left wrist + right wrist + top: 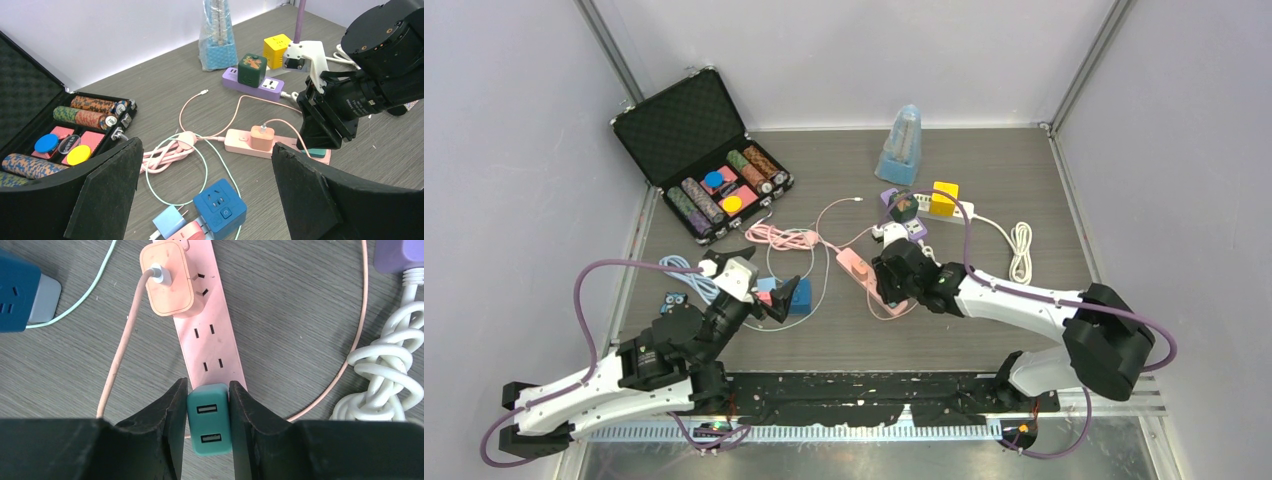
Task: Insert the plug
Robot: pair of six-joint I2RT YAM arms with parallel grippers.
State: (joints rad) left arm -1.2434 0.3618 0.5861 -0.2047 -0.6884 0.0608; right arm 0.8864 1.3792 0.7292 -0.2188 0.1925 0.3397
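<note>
I have the teal plug (207, 417) pinched in the right end effector (207, 390), one finger on each flat side, with its two USB ports facing my wrist camera. It sits at the near end of the pink power strip (212, 340), which lies about mid-surface, angled towards the near edge. I cannot see the prongs, so I cannot tell whether they have met the slots.

I judge the plug to be light, stiff and smooth-skinned: a small hard plastic block that will not crush but could twist or slide between the pads if I push off-axis. The broad side faces are the right place to hold it, low enough to keep it square.

The strip looks light too and may skate on the surface under a push. The pink charger (166, 277) already occupies the far socket.

My left end effector (206, 147) is spread wide and holds nothing, hovering towards the near-left corner above the blue cube socket (220, 207)
</note>
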